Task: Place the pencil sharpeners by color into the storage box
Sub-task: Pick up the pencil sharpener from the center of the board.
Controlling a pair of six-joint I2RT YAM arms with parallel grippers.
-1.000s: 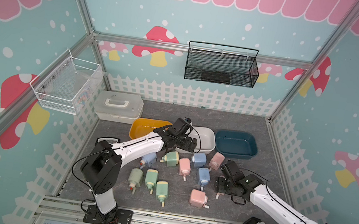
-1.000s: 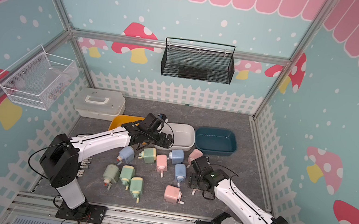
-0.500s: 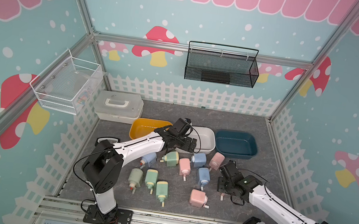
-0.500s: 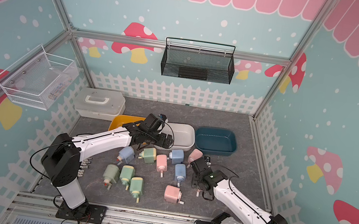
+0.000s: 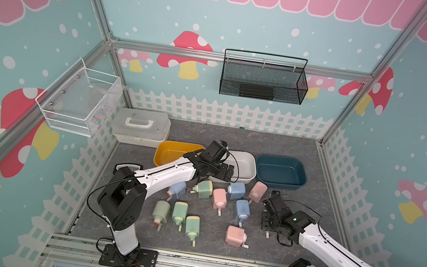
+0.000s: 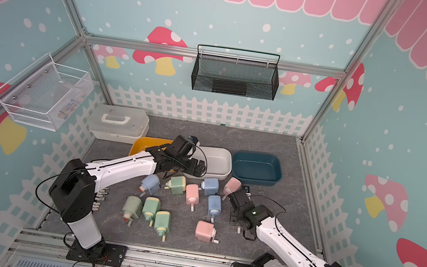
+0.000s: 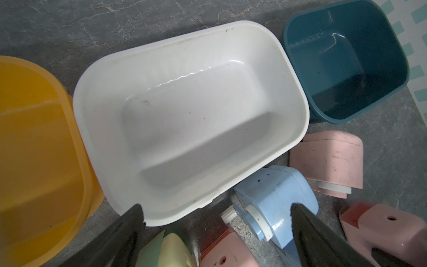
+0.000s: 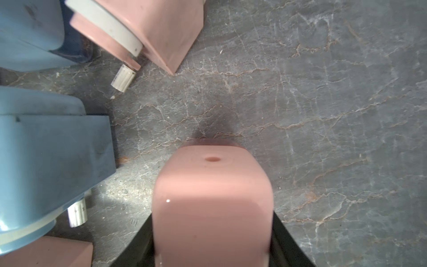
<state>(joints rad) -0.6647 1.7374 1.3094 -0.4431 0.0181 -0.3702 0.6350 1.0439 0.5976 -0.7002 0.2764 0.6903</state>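
Several pink, blue and green pencil sharpeners lie on the grey floor in both top views, among them a green one [image 5: 192, 225] and a pink one [image 5: 235, 236]. My right gripper [image 8: 212, 231] is shut on a pink sharpener [image 8: 212, 198], low over the floor; in a top view the gripper [image 5: 268, 223] covers it. My left gripper [image 7: 216, 205] is open with nothing between its fingers, over the near rim of the white storage box [image 7: 184, 111] and beside a blue sharpener [image 7: 277, 194]. The yellow box [image 5: 171, 151] and the dark blue box [image 5: 280, 171] flank the white one [image 5: 245, 161].
A white lidded case [image 5: 140, 127] stands at the back left. A white wire basket [image 5: 78, 101] hangs on the left wall and a black mesh basket [image 5: 262, 81] on the back wall. A low white fence runs round the floor.
The right gripper's jaws have closed on the pink sharpener. The left arm has stayed where it was, still open.
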